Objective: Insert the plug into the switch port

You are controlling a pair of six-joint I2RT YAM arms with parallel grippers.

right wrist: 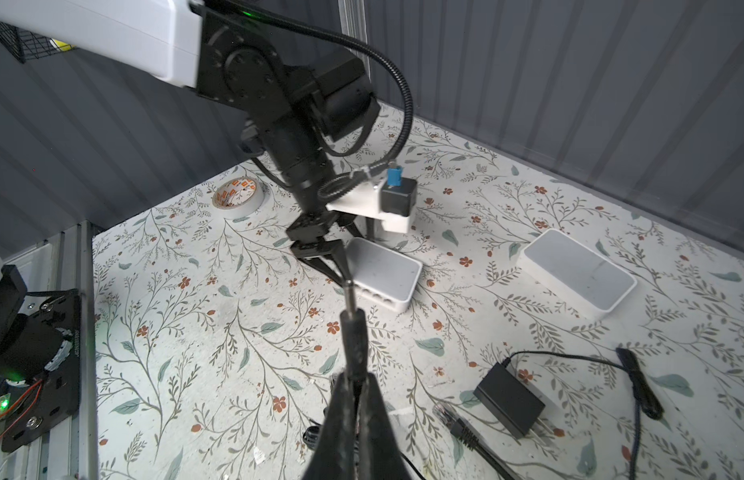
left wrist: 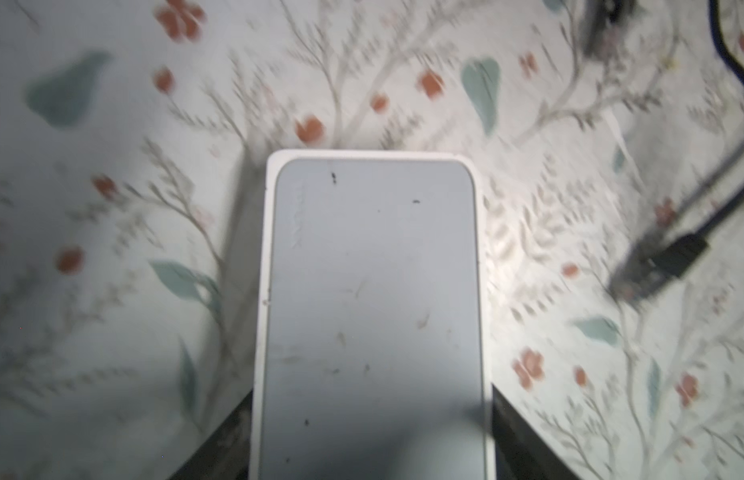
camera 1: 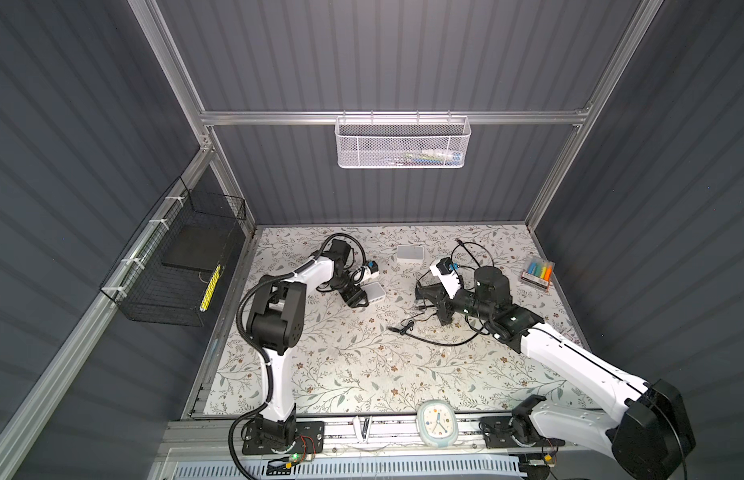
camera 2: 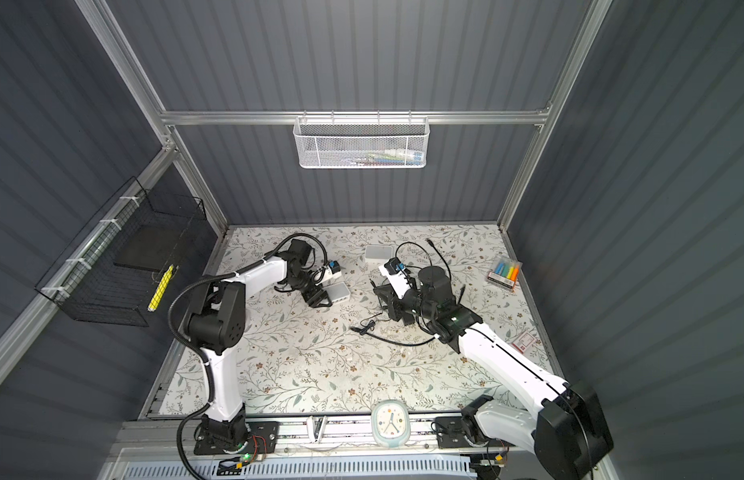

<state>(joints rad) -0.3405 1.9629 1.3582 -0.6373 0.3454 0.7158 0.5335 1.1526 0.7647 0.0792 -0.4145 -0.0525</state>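
A small white switch (camera 1: 375, 291) (camera 2: 340, 291) lies left of centre on the floral mat, held between the fingers of my left gripper (camera 1: 357, 297) (camera 2: 319, 297). In the left wrist view the switch (left wrist: 374, 291) fills the middle, and the dark fingers (left wrist: 220, 449) press on both of its long sides. My right gripper (right wrist: 353, 380) (camera 1: 420, 291) is shut on the black plug (right wrist: 353, 340). The plug's metal tip points at the switch (right wrist: 382, 270), still well short of the port face. The plug cannot be made out in the top views.
A second white switch (camera 1: 410, 253) (right wrist: 580, 272) lies at the back. A black power adapter (right wrist: 509, 403), a network-cable plug (right wrist: 453, 419) and loose black cable (camera 1: 440, 338) lie near the right arm. Also in view: tape roll (right wrist: 238, 197), marker pack (camera 1: 537, 272), clock (camera 1: 437, 423).
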